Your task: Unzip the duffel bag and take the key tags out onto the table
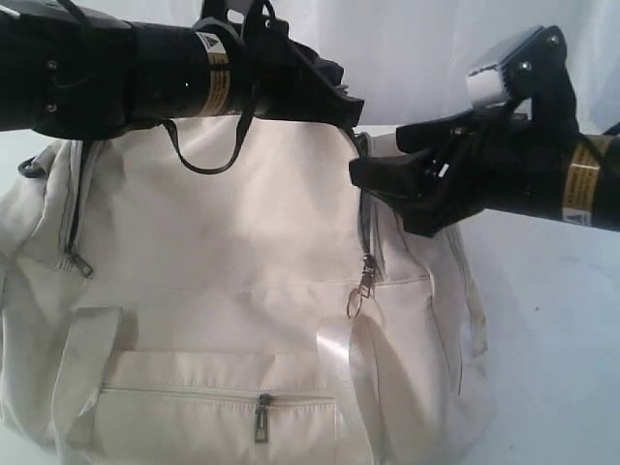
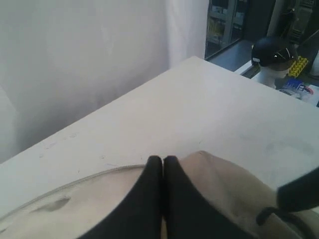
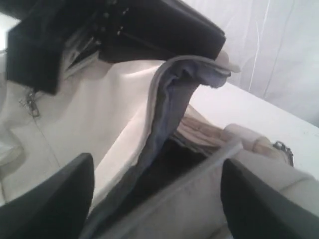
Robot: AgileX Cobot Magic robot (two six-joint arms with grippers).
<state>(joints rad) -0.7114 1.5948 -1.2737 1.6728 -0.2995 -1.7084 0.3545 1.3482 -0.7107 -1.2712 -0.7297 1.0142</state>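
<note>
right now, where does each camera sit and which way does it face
exterior: off the arms, facing the duffel bag's pocketed side; both arms enter up top, left gripper and right gripper near its upper edge.
left wrist: on the left arm above the bag, facing out across the table; its shut fingers show.
right wrist: on the right arm, facing into the bag's open mouth; its spread fingers show.
shared: exterior and right wrist both show the left gripper at the bag's edge.

Soft, moderate light all over the duffel bag (image 1: 213, 242). White shine on the handle strap (image 1: 334, 354) at the bag's front. Soft grey shadow on the table (image 1: 562, 320) beside the bag. Dark and fuzzy inside the bag's opening. Blurry in both wrist views, worst close to the bag.
</note>
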